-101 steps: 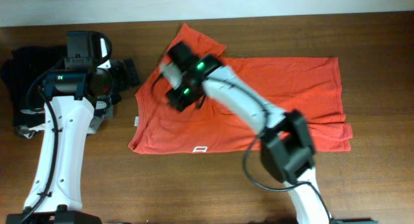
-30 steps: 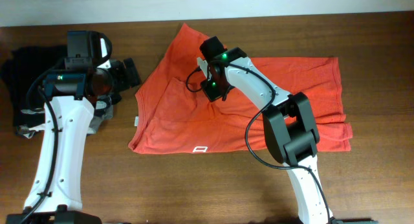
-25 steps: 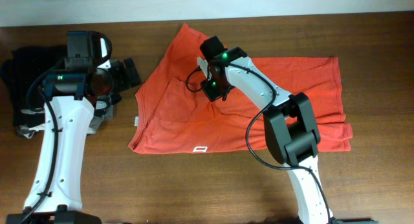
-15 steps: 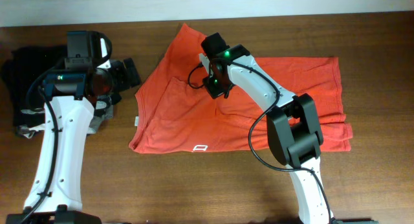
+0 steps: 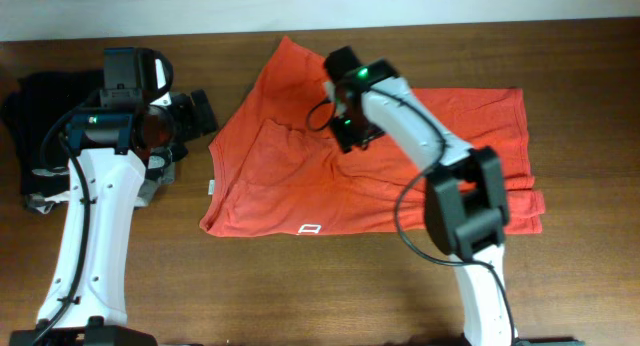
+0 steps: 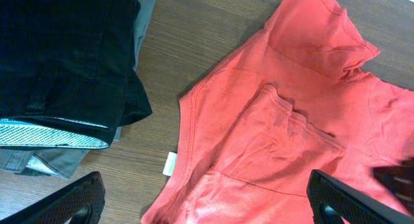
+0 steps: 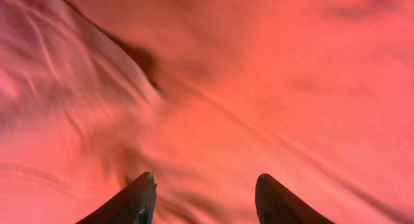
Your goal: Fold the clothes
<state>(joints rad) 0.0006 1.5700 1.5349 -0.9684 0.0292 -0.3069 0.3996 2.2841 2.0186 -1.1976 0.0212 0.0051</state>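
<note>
Hovering right tool [image 5: 350, 126] sat over the upper middle of the T-shirt [image 5: 450, 136], its fingers apart and clamped on nothing. The right wrist view showed only orange-red cloth [image 7: 259, 68] directly under and ahead of that tool. Left tool [image 5: 200, 111] was also spread wide and empty, off the shirt's collar side. The shirt [image 6: 291, 120] lay ahead of it and the dark stack [image 6: 65, 49] was on its other side.

Progress judged early. The shirt was laid out sideways on the bench [image 5: 300, 296], mostly one flat layer. One sleeve [image 5: 295, 61] jutted beyond the right tool. The hem-side edge, on the side toward the right arm's base, looked doubled over. That was possibly a first narrow fold, hard to be sure. The main folds were not done yet.

Fabric was thin, soft knit with a matte surface. It had shallow wrinkles and a raised crease beside the right tool, and a ribbed neckline. A small white logo [image 5: 309, 230] and a white neck label [image 6: 169, 164] showed. The stack was heavier dark cloth over a grey garment [image 6: 45, 162], squared off. The bench was brown wood grain.
</note>
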